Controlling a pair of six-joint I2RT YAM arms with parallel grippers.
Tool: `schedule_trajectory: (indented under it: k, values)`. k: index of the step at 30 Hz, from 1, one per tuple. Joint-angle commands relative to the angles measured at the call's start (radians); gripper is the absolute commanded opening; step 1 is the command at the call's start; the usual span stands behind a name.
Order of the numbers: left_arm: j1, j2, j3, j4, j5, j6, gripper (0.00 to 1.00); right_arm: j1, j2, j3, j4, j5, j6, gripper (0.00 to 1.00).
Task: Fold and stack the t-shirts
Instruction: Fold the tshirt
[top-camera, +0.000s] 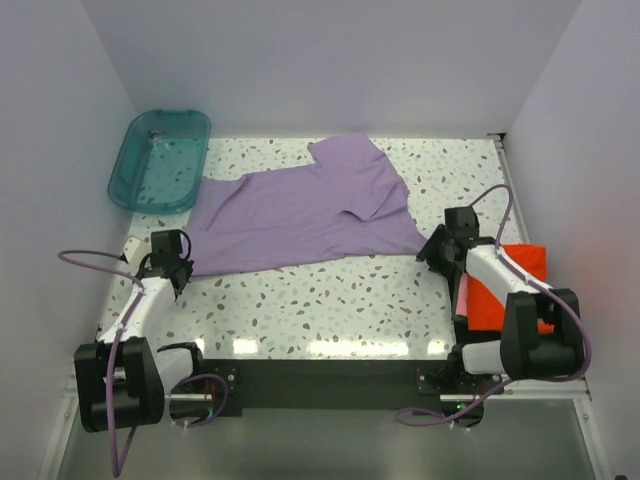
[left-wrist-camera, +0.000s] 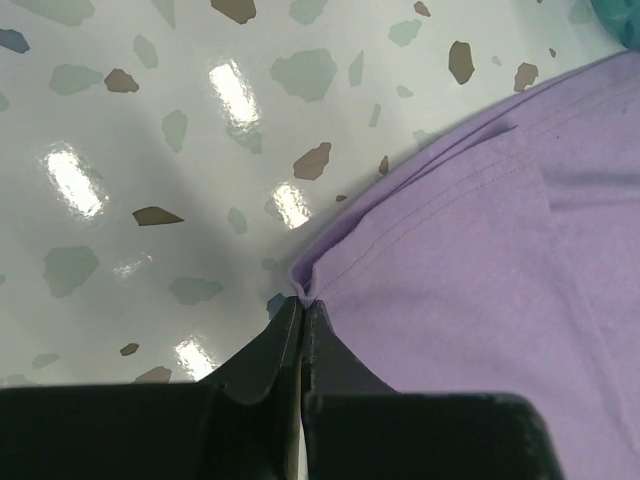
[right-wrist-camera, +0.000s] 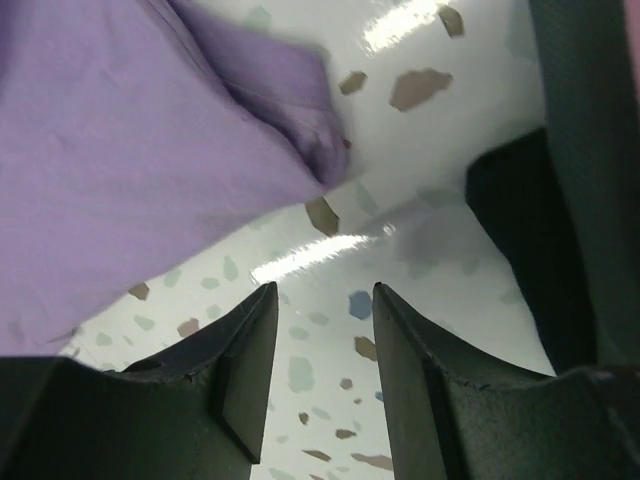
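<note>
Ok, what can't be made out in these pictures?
- Orange t-shirt: top view, the right arm covers much of it, so its fold is unclear.
- Lavender t-shirt: both wrist views cut it off at their edges.
- Teal tub: left wrist view shows only a corner sliver.
- Left gripper: top view, its own body hides the jaws.

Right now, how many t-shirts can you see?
2. The purple t-shirt lies spread out in the middle. The orange-red t-shirt sits folded near the right edge, partly hidden, so another could be underneath.
</note>
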Motion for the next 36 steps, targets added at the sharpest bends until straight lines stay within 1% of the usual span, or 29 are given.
schedule_trajectory:
  k: [1,5,8,14,15,16,17,18,19,21,24,28,30,36]
  values:
    - [0.011,0.027,0.021,0.043,-0.018,0.040,0.00,0.023,0.071,0.083,0.121,0.050,0.038,0.47]
    - [0.011,0.034,0.032,0.055,-0.012,0.050,0.00,0.023,0.128,0.100,0.168,0.090,0.058,0.46]
    - [0.011,0.040,0.033,0.066,-0.008,0.053,0.00,0.021,0.170,0.103,0.202,0.092,0.071,0.45]
    - [0.011,0.054,0.038,0.070,-0.002,0.061,0.00,0.023,0.220,0.108,0.217,0.106,0.091,0.43]
    - [0.009,0.056,0.038,0.072,-0.002,0.060,0.00,0.024,0.223,0.109,0.219,0.115,0.092,0.42]
    - [0.011,0.057,0.038,0.073,-0.001,0.061,0.00,0.023,0.227,0.112,0.218,0.118,0.091,0.38]
    - [0.011,0.059,0.038,0.072,-0.001,0.060,0.00,0.024,0.232,0.126,0.207,0.126,0.092,0.31]
    - [0.011,0.059,0.037,0.070,-0.002,0.061,0.00,0.024,0.241,0.135,0.198,0.133,0.091,0.20]
    - [0.011,0.059,0.038,0.069,-0.004,0.061,0.00,0.023,0.246,0.143,0.187,0.136,0.089,0.07]
    - [0.012,0.059,0.040,0.060,-0.011,0.061,0.00,0.023,0.241,0.169,0.152,0.136,0.083,0.00]
    - [0.015,0.056,0.049,0.043,-0.016,0.061,0.00,0.021,0.203,0.194,0.077,0.155,0.065,0.00]
    - [0.029,0.039,0.061,0.009,-0.021,0.064,0.00,0.003,0.053,0.201,-0.022,0.179,0.020,0.00]
    - [0.032,0.028,0.063,-0.015,-0.024,0.067,0.00,-0.014,0.004,0.204,-0.086,0.176,0.000,0.00]
    - [0.037,-0.059,0.030,-0.095,-0.025,0.055,0.00,-0.059,-0.179,0.163,-0.218,0.152,-0.061,0.00]
